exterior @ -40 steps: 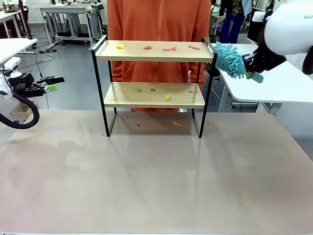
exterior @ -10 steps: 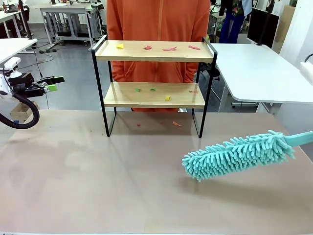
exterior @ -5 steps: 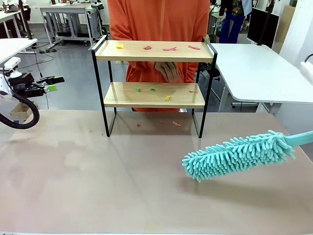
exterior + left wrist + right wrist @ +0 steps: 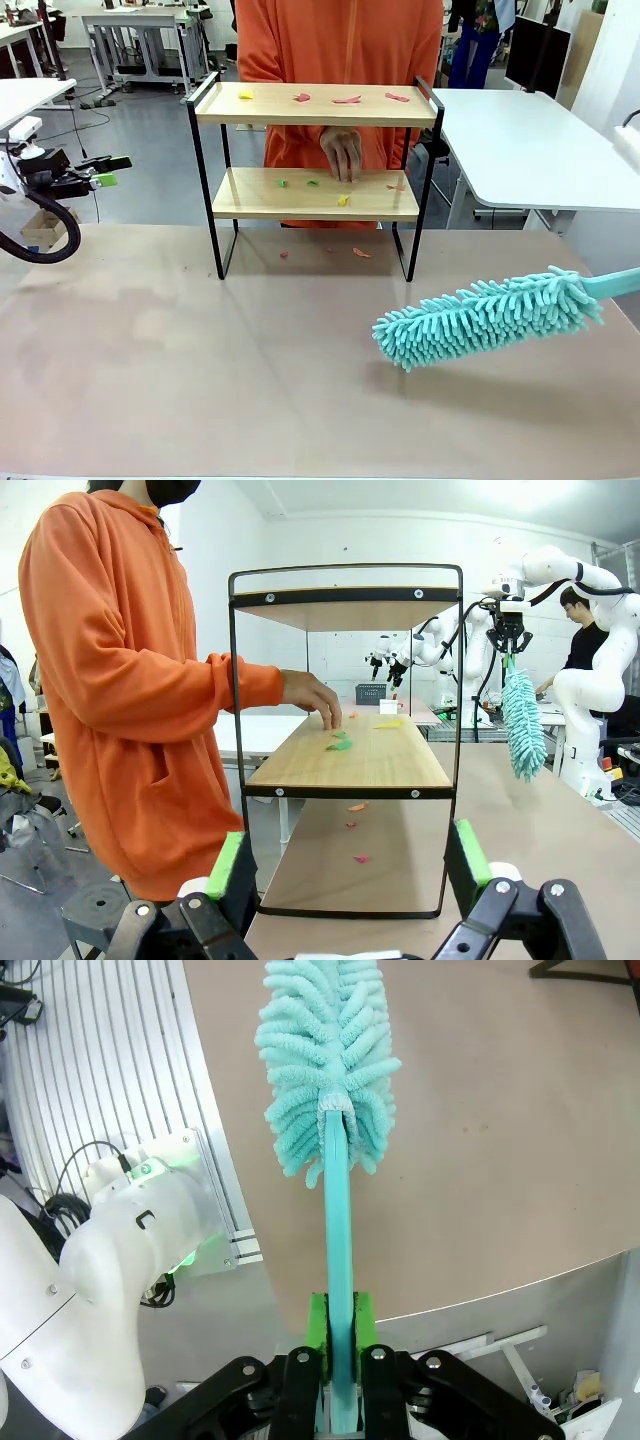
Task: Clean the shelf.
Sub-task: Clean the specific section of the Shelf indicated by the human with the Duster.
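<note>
Right gripper (image 4: 340, 1328): jaws closed flat on the teal handle of the duster (image 4: 325, 1060); green pads press both sides of the handle, near its end.
Left gripper (image 4: 349, 862): jaws spread to full width, nothing between them.
Shelf position: the shelf (image 4: 300, 117) stands at the far middle of the table (image 4: 200, 380), long axis running 9 to 3 o'clock in the front view.
Key relation: from the duster (image 4: 487, 316) head, the shelf lies at about 11 o'clock, well apart. The duster's own axis runs near 9 to 3 o'clock, fluffy tip toward 9, handle leaving at 3.
Nearer arm: judged to be the right one, since its tool tip sits nearest the shelf's right post. The left gripper (image 4: 108, 171) waits off the table's left edge, at 9 o'clock of the shelf, which stands at 12 o'clock in its own view, seen end-on.
Person: the person's hand (image 4: 343, 155) reaches from the far side, fingers on the lower board among the scraps (image 4: 343, 200).
Debris: coloured scraps lie on both boards, and several on the table under the shelf.
Surface: light wooden boards, smooth; raised black side rails at both ends would likely stop a sideways sweep.
Room: the table between duster and shelf is bare; clearance between the boards looks tight for the duster head, and the hand occupies that gap.
</note>
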Controlling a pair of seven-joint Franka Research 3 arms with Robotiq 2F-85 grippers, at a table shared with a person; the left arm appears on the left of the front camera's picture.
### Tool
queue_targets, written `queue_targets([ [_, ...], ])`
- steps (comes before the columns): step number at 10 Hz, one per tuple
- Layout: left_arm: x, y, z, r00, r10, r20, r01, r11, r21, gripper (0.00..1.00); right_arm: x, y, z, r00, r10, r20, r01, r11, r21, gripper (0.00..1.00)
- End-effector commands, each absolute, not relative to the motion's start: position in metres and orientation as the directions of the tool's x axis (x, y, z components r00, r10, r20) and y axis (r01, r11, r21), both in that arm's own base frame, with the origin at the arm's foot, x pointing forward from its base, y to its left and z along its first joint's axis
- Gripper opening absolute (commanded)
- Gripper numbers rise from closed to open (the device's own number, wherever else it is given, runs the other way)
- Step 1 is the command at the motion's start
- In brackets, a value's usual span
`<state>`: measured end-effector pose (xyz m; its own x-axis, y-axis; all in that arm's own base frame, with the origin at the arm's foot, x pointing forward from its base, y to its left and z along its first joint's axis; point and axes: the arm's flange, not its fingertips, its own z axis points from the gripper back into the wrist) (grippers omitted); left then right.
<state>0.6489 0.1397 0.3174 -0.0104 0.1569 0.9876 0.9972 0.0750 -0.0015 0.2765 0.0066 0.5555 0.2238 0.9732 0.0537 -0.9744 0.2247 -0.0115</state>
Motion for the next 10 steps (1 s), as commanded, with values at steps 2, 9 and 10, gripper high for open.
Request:
queue_targets([
  [2,0.648,0.14,0.32,-0.021,0.151,0.988,0.998,0.069,0.011,1.0,0.275,0.003,0.558,0.211,0.976,0.05,-0.977,0.212,-0.016,0.13],
  [9,0.648,0.14,0.32,-0.021,0.151,0.988,0.998,0.069,0.011,1.0,0.289,0.041,0.58,0.343,0.924,0.167,-0.937,0.35,-0.011,0.13],
  [10,0.648,0.14,0.32,-0.021,0.151,0.988,0.998,0.069,0.011,1.0,0.291,0.064,0.591,0.378,0.904,0.201,-0.92,0.391,-0.028,0.13],
])
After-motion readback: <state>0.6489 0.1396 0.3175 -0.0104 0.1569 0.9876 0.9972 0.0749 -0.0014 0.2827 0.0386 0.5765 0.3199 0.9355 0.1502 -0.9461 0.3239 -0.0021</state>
